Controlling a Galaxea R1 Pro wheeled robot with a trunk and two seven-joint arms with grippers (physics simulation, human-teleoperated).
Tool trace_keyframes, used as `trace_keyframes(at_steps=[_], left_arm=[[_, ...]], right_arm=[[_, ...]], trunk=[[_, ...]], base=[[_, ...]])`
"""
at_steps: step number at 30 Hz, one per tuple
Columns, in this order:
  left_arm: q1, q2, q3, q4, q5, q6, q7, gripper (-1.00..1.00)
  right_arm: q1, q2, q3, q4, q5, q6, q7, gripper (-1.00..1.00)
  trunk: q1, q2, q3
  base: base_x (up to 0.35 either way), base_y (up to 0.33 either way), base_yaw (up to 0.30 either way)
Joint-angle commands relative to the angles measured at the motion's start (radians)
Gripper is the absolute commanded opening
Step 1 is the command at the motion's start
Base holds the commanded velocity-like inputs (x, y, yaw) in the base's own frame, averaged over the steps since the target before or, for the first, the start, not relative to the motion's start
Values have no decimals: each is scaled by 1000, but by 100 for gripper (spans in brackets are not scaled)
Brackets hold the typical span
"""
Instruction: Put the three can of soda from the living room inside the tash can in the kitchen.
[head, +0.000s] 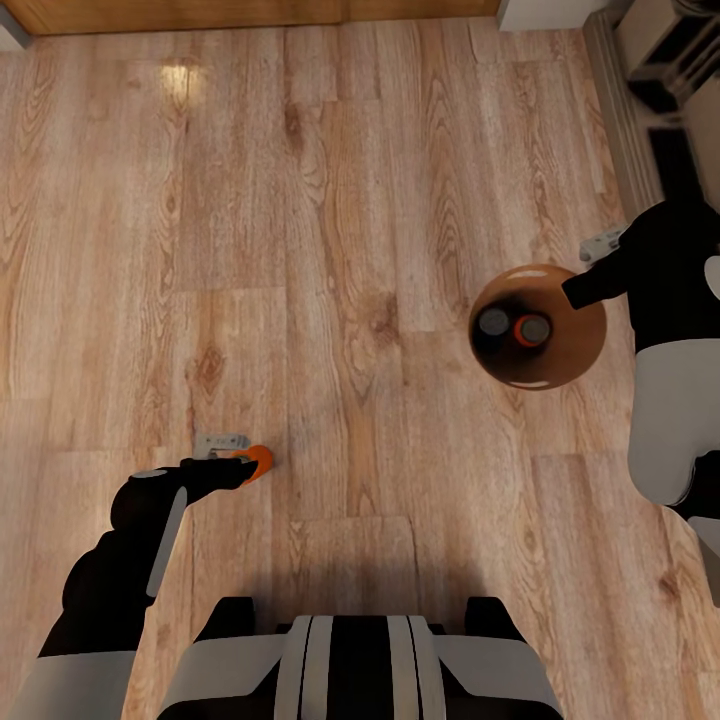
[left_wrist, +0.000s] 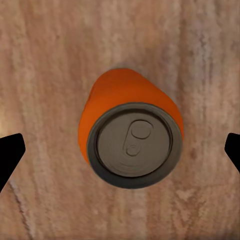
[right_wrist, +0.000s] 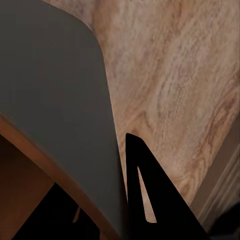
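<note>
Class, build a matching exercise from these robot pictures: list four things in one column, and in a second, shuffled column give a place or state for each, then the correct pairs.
Things:
1. can of soda
2. tash can
3. left gripper
4. right gripper

Places or states:
A. closed on the bin's rim, holding it
B. standing on the wood floor, two cans inside
C. alone on the floor at the left fingertips
D. open, fingers spread wide either side of a can

Pairs: 1-C, 2-B, 3-D, 4-A
</note>
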Motion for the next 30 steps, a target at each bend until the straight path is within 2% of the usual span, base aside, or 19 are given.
trace_keyframes(at_steps=[1, 9, 11, 12, 13, 14, 15, 16, 17, 18, 20, 23, 27, 30], left_arm=[[0, 0, 0, 0, 0, 0, 0, 100], [0, -4, -1, 1, 0, 0, 0, 100], [0, -5, -1, 1, 0, 0, 0, 100], [0, -5, -1, 1, 0, 0, 0, 100], [0, -6, -1, 1, 0, 0, 0, 100], [0, -6, -1, 1, 0, 0, 0, 100], [0, -6, -1, 1, 0, 0, 0, 100], [0, -6, -1, 1, 0, 0, 0, 100], [0, -6, -1, 1, 0, 0, 0, 100], [0, -6, -1, 1, 0, 0, 0, 100], [0, -6, -1, 1, 0, 0, 0, 100], [0, -6, -1, 2, 0, 0, 0, 100], [0, -6, -1, 4, 0, 0, 0, 100], [0, -6, -1, 6, 0, 0, 1, 100]], right_arm=[[0, 0, 0, 0, -4, 4, 3, -100], [-3, -1, 2, -9, -4, 4, 9, -100], [-3, -4, 3, -12, 0, 4, 57, -100], [-6, -7, 4, -13, 25, 4, 115, -100], [-8, -7, 4, -14, 43, 4, 132, -100], [-14, -6, 3, -14, 88, 4, 166, -100], [-18, -5, 3, -14, 112, 4, 187, -100], [-27, -4, 3, -15, 164, 4, 238, -100], [-31, -3, 3, -16, 189, 4, 264, -100], [-39, -3, 3, -16, 231, 4, 306, -100], [-46, -3, 2, -18, 273, 4, 348, -100], [-51, -4, 1, -19, 306, 4, 381, -100], [-52, -3, 0, -20, 315, 4, 390, -100], [-53, -3, -1, -20, 317, 4, 392, -100]], trunk=[[0, 0, 0], [0, 0, 0], [0, 0, 0], [0, 0, 0], [0, 0, 0], [0, 0, 0], [0, 0, 0], [0, 0, 0], [0, 0, 0], [0, 0, 0], [0, 0, 0], [0, 0, 0], [0, 0, 0], [11, -21, 0]], base=[[0, 0, 0], [0, 0, 0], [0, 0, 0], [0, 0, 0], [0, 0, 0], [0, 0, 0], [0, 0, 0], [0, 0, 0], [0, 0, 0], [0, 0, 0], [0, 0, 0], [0, 0, 0], [0, 0, 0], [0, 0, 0]])
